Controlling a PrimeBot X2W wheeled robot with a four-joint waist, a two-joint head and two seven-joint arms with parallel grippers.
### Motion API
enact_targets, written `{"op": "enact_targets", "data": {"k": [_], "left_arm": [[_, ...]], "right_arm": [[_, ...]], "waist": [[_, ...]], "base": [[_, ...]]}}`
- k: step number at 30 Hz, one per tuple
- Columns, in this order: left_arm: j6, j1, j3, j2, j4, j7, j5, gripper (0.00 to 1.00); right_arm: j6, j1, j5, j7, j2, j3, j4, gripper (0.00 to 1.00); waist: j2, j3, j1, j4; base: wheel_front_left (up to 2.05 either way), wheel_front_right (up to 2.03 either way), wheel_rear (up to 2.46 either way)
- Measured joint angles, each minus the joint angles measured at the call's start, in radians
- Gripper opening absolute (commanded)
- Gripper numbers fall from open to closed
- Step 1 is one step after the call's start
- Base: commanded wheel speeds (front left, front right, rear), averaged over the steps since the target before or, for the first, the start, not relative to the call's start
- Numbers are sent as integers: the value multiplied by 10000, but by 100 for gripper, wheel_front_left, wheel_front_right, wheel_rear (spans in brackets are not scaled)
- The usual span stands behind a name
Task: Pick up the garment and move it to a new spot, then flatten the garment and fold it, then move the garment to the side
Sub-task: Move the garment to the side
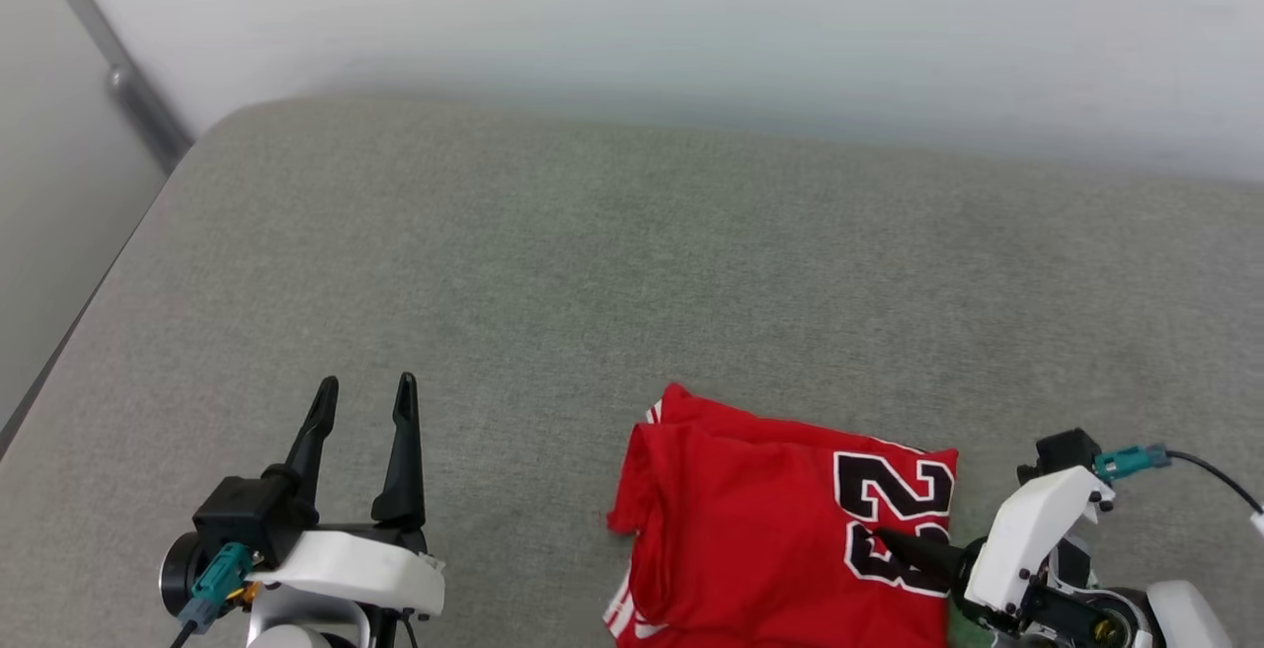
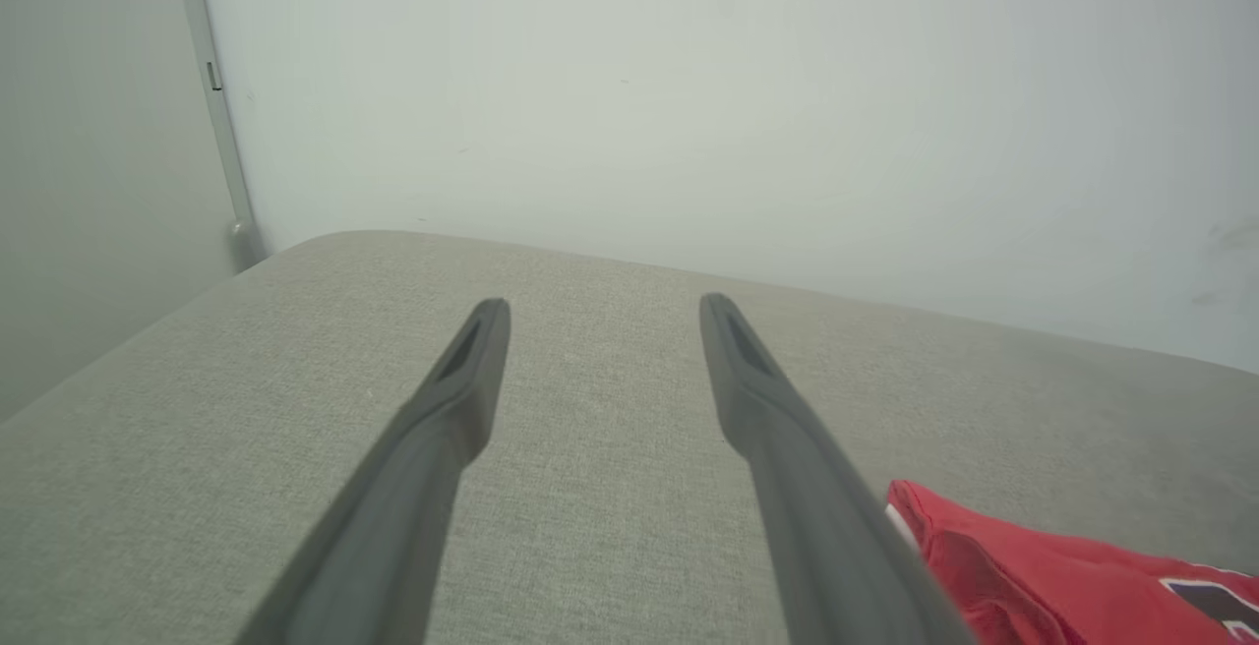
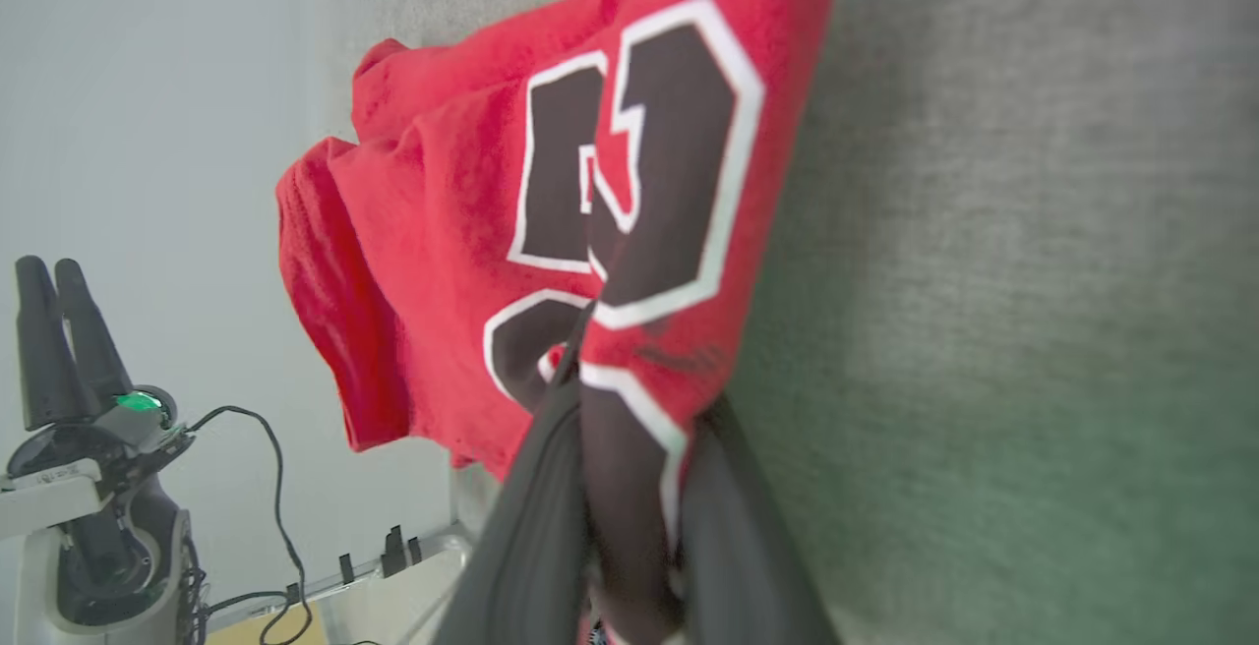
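1. Near the front edge of the grey cushion (image 1: 494,263), towards its right-hand end, lies the garment (image 1: 750,520), a bright red jersey folded into a rough rectangle with layers stacked on one another.
2. Its black numerals (image 1: 894,510), outlined in white, face up on the right part of the fold. White-and-red striped trim (image 1: 620,613) shows at the lower left corner of the cloth.
3. The garment's left edge is rumpled and lifts a little from the cushion, while the rest lies fairly flat.
4. The right gripper (image 1: 889,539) reaches in from the cushion's front right corner, its dark fingers lying low over the numerals.
5. From the right wrist view, the right gripper (image 3: 639,380) is pinched narrow on a fold of the garment (image 3: 443,203), with red and black cloth bunched between the two fingers.
6. The left gripper (image 1: 365,386) hangs over bare cushion near the front edge, well to the left of the garment and apart from it. Its fingers point towards the back edge.
7. In the left wrist view the left gripper (image 2: 602,306) stands spread wide, with nothing between the fingers but grey cushion (image 2: 610,488). A corner of the garment (image 2: 1033,566) shows just beside the right-hand finger.
8. A pale wall (image 1: 691,16) runs behind the cushion's back edge.
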Motion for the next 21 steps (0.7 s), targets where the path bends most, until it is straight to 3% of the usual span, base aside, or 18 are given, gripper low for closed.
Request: {"op": "enact_targets", "data": {"k": [9, 16, 21], "left_arm": [[-81, 407, 130, -65, -267, 0, 176, 100], [-261, 48, 71, -100, -882, 0, 330, 100], [-428, -694, -125, 73, -1258, 13, 477, 100]], "right_arm": [[0, -298, -2564, -656, -1551, 1509, -571, 0], [0, -1329, -3963, -711, -2468, 1684, -481, 0], [0, -2384, -4650, -1323, -2734, 1561, 13, 0]], "waist": [[0, -367, 0, -1062], [0, 83, 0, -2391], [0, 1034, 0, -3211]], "base": [[0, 0, 0], [0, 0, 0], [0, 0, 0]]}}
